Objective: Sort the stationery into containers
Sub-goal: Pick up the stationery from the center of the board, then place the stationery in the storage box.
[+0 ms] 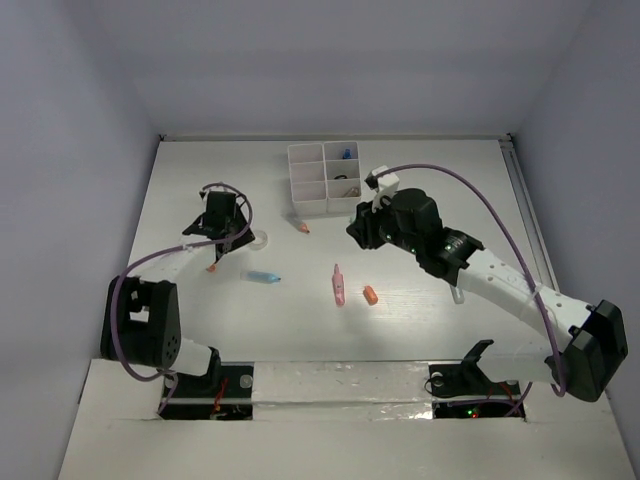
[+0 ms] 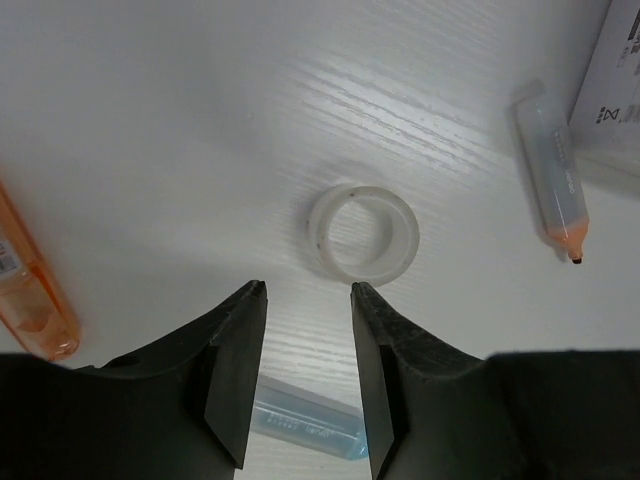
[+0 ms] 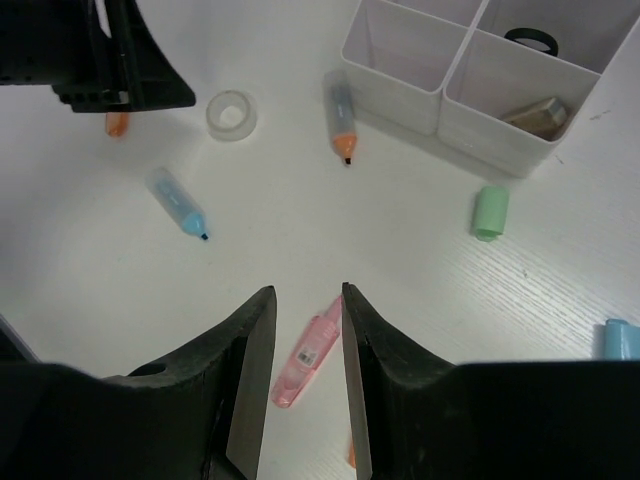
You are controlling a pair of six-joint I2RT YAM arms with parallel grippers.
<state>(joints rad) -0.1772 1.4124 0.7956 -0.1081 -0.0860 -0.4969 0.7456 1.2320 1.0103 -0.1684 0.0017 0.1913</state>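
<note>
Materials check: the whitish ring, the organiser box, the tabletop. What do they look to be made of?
Ring: milky translucent plastic, possibly a clear tape roll; light passes through its wall.
Organiser box: white moulded plastic; thin, smooth walls with a slight gloss.
Tabletop: white with a fine wood-grain texture and soft sheen; probably laminate or painted board.

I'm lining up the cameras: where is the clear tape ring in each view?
Top external: tape ring left of centre.
Left wrist: tape ring at centre.
Right wrist: tape ring upper left.
Landmark: the orange-tipped marker lies to its right in every view.
</note>
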